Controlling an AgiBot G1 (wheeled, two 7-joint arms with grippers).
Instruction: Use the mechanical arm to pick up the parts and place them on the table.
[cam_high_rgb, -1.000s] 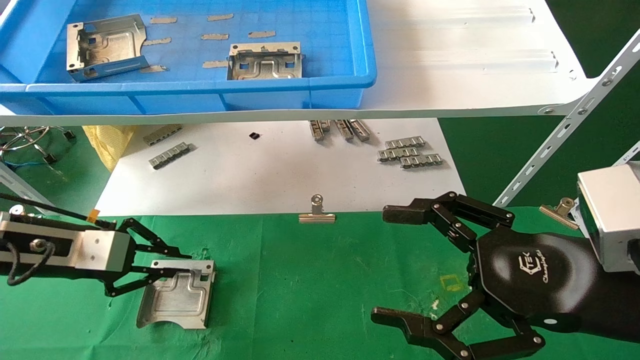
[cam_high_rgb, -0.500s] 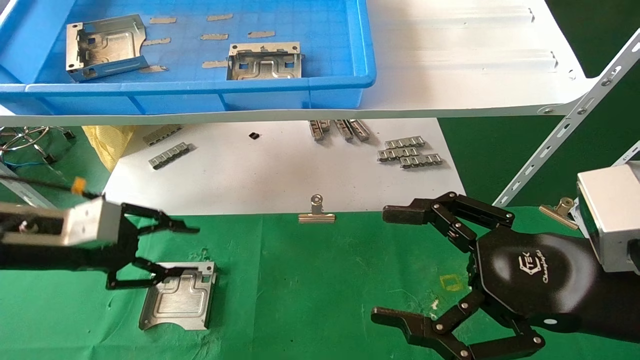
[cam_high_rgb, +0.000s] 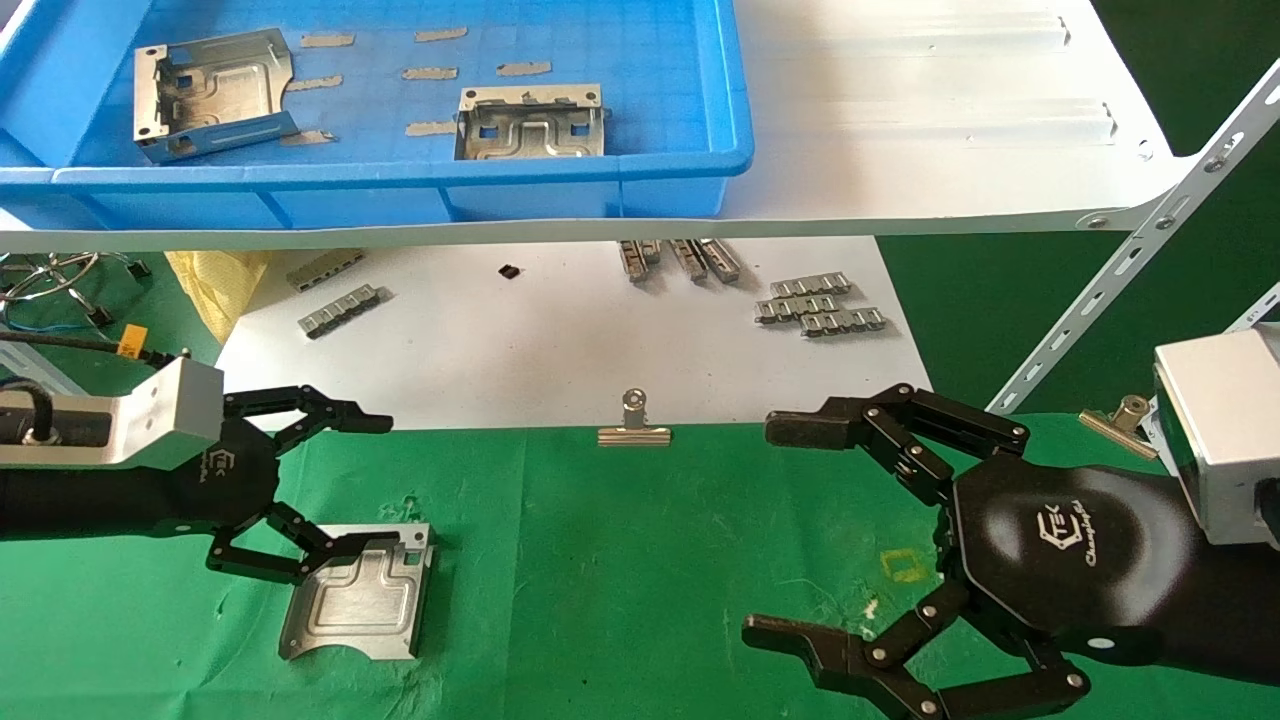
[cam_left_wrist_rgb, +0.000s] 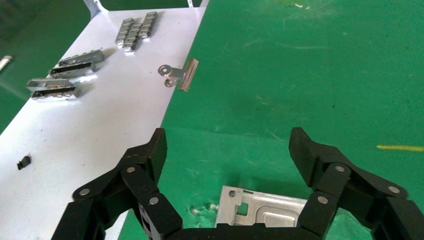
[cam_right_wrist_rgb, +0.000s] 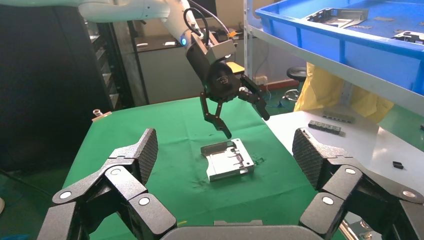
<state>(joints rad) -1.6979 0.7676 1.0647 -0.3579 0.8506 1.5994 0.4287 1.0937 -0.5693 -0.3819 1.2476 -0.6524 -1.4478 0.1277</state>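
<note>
One silver part (cam_high_rgb: 360, 600) lies flat on the green table (cam_high_rgb: 620, 560) at the front left; it also shows in the left wrist view (cam_left_wrist_rgb: 265, 210) and the right wrist view (cam_right_wrist_rgb: 230, 160). My left gripper (cam_high_rgb: 372, 485) is open and empty, raised above the part's back edge, clear of it (cam_left_wrist_rgb: 230, 145). Two more parts (cam_high_rgb: 210, 90) (cam_high_rgb: 530, 125) lie in the blue bin (cam_high_rgb: 400, 175) on the shelf. My right gripper (cam_high_rgb: 775, 530) is open and empty, hovering over the table's right side (cam_right_wrist_rgb: 226, 150).
The white shelf board (cam_high_rgb: 900, 130) overhangs the back, with a slanted metal brace (cam_high_rgb: 1130, 260) at the right. A white sheet (cam_high_rgb: 550, 350) carries grey ribbed strips (cam_high_rgb: 815, 305). A silver binder clip (cam_high_rgb: 633, 425) sits at the cloth's back edge.
My left gripper let go of the part, opened wide and rose. The part settled flat on the cloth. The right arm has not moved.
</note>
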